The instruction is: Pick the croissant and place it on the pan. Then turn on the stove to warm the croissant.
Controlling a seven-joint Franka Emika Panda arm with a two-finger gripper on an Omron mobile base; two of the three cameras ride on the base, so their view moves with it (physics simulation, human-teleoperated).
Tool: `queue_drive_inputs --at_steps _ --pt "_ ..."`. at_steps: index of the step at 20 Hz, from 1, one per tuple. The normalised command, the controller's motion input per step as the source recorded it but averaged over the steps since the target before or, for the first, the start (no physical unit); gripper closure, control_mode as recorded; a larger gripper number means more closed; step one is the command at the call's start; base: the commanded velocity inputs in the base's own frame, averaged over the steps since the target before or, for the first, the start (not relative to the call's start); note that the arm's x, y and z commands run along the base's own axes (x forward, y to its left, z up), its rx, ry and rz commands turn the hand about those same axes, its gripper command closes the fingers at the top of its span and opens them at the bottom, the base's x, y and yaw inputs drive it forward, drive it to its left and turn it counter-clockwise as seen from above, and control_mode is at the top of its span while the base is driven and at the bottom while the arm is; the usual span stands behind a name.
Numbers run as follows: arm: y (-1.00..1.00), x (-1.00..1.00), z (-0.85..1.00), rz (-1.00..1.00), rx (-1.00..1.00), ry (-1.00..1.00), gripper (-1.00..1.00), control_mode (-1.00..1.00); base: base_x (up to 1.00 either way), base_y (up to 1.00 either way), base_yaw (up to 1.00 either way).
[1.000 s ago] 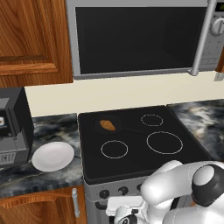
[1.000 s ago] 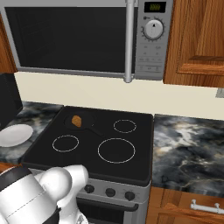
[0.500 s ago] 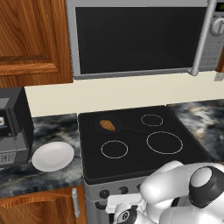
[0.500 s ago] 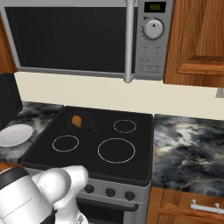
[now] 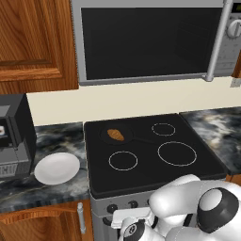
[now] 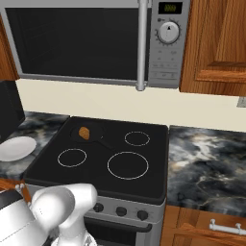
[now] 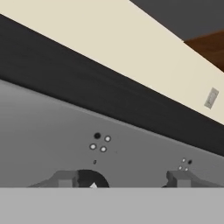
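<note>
Croissant (image 5: 116, 135) already lies in the pan (image 5: 126, 136) on the stove's (image 5: 188, 170) rear-left burner, pan handle pointing toward the stove's centre. Remaining step, as I judge it: the knob.

My gripper (image 7: 124, 180) sits low against the stove's silver front; a black knob (image 7: 91, 180) lies directly between my fingertips (image 7: 65, 179), nearer the left one. Jaws stand partly open, straddling but not visibly touching it.

Knob is cut off at the hand view's lower edge; which burner it governs I cannot tell.
</note>
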Motion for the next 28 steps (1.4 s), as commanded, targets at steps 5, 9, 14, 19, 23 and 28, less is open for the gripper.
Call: queue_drive_inputs --at_steps 5,9,14,19,23,28 --pt "0.01 0.07 -0.37 0.01 0.00 0.00 -1.00 -1.00 0.00 0.00 0.00" --pt "0.00 0.08 -0.36 0.04 0.00 0.00 -1.00 -1.00 0.00 0.00 0.00" --pt "0.00 0.06 -0.35 0.05 0.01 0.01 -1.00 -1.00 0.00 0.00 0.00" --pt "0.00 0.06 -0.48 0.07 0.01 0.04 -1.00 -1.00 0.00 0.00 0.00" --pt "0.00 0.01 -0.57 0.08 0.00 0.04 -1.00 -1.00 0.00 0.00 0.00" --pt "0.00 0.07 -0.53 0.09 0.00 0.03 -1.00 -1.00 0.00 0.00 0.00"
